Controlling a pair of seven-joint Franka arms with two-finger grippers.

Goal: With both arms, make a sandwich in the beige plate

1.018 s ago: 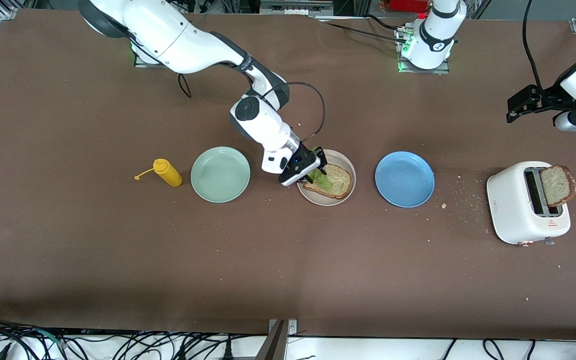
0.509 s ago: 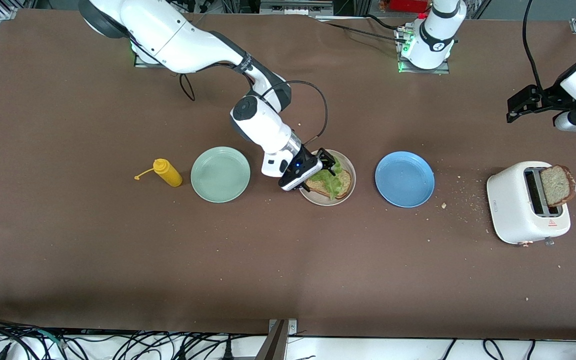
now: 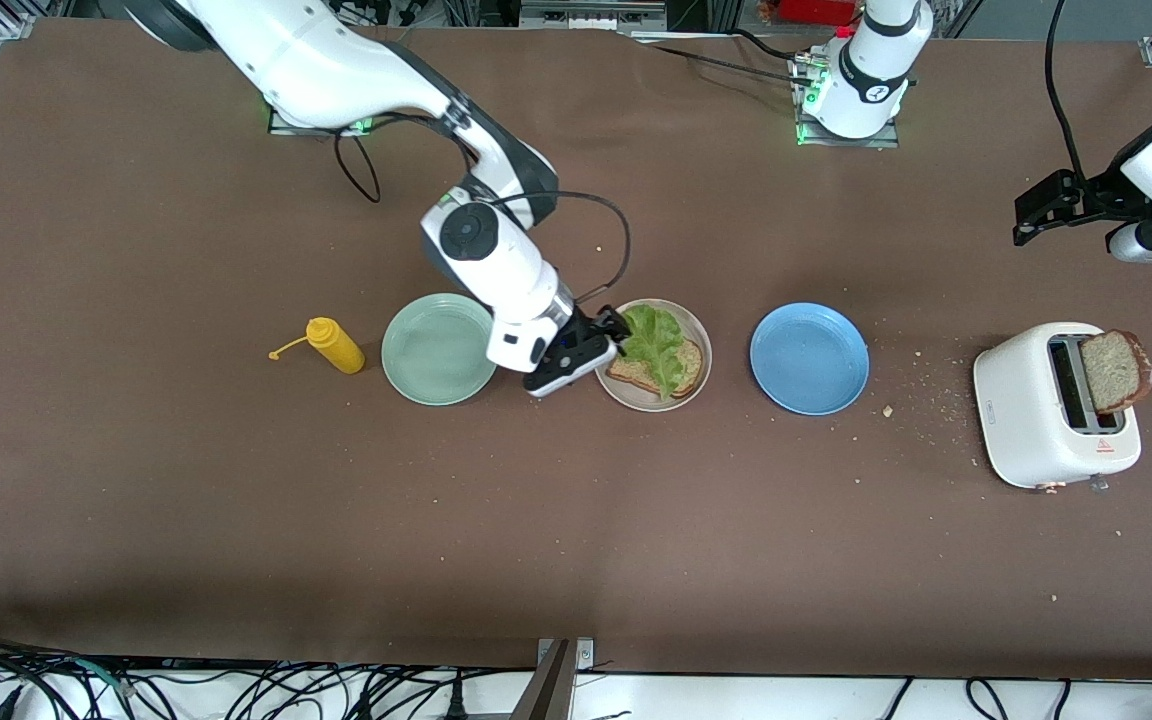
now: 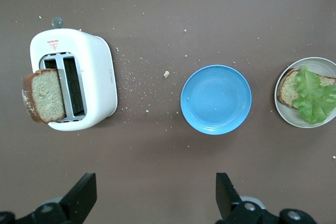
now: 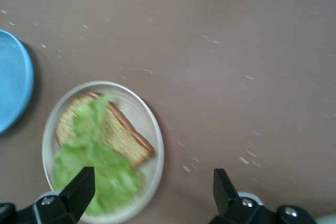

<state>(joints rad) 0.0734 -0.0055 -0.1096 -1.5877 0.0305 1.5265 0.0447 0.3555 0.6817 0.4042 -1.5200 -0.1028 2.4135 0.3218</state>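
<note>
The brown table [image 3: 186, 520] carried scattered crumbs. The beige plate [image 3: 692, 388] sat mid-table and held one bread slice [image 3: 688, 362] under a lettuce leaf [image 3: 658, 340]. Relative to that plate, the blue plate [image 3: 809, 358] lay toward the left arm's end and the toaster [image 3: 1046, 410] farther that way. The right gripper [image 3: 614, 333] hung over the plate's rim, fingers spread and empty. The left gripper [image 3: 1041, 210] waited above the toaster, fingers spread. Bare table lay between the plates.

Brown table [image 3: 236, 520] — cables [image 3: 236, 690], perhaps floor
</note>
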